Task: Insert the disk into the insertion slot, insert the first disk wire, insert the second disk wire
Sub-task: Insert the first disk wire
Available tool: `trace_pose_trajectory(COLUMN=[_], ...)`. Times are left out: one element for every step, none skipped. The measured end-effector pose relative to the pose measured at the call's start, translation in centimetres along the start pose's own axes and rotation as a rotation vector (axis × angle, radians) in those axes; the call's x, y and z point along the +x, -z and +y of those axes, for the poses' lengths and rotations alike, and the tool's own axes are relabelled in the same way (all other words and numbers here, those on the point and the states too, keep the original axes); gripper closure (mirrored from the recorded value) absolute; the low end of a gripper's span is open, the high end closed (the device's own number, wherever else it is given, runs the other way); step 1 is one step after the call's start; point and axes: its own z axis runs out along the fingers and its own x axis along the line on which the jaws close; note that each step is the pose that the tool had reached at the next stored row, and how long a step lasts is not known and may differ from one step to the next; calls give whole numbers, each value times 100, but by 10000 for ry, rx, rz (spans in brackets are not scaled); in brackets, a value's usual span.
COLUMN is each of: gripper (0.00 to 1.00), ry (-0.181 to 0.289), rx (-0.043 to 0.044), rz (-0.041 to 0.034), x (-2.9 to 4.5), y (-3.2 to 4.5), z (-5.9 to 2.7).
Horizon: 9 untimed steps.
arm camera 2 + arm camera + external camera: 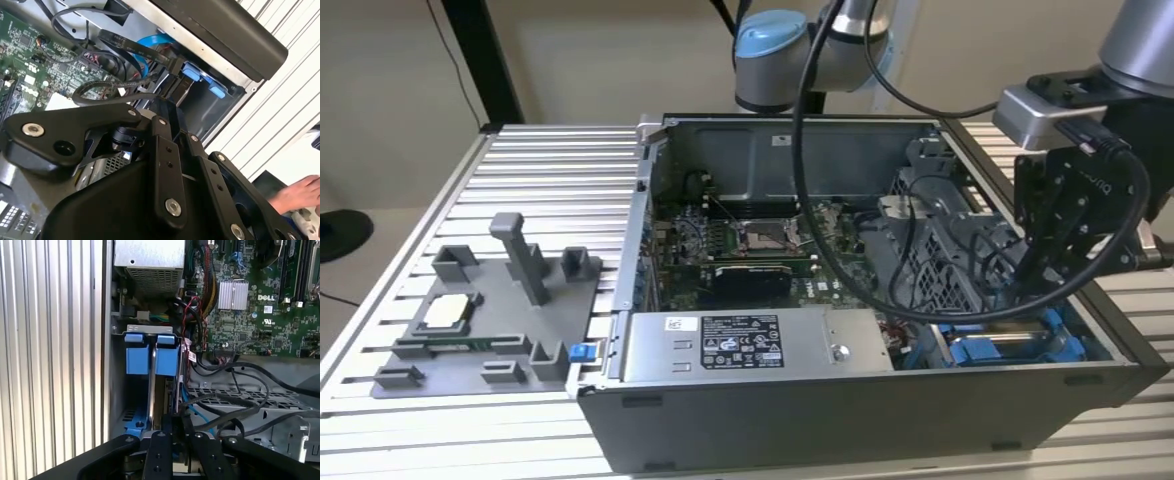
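Seemingly slotted, disk [150, 360] sits just beneath hand [1049, 280].

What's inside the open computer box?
A green circuit board, a grey power-supply box, black cables and the disk in its blue frame. The gripper and cables hide whatever lies below them.
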Motion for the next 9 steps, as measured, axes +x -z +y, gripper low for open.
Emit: trace_pose_trajectory(gripper=[100, 100, 100, 100, 100, 100, 100, 100, 100], ry=[-5, -13, -29, -34, -38, -51, -65, -66, -65], rx=[-55, -79, -82, -83, -84, -84, -84, -84, -88], rz=[0, -1, 0, 1, 1, 1, 1, 2, 2], x=[1, 1, 0, 1, 1, 1, 1, 1, 1], y=[-3, -6, -6, -6, -6, -6, -6, -6, -7], z=[-6, -13, -19, -19, -18, -19, -19, -19, -21])
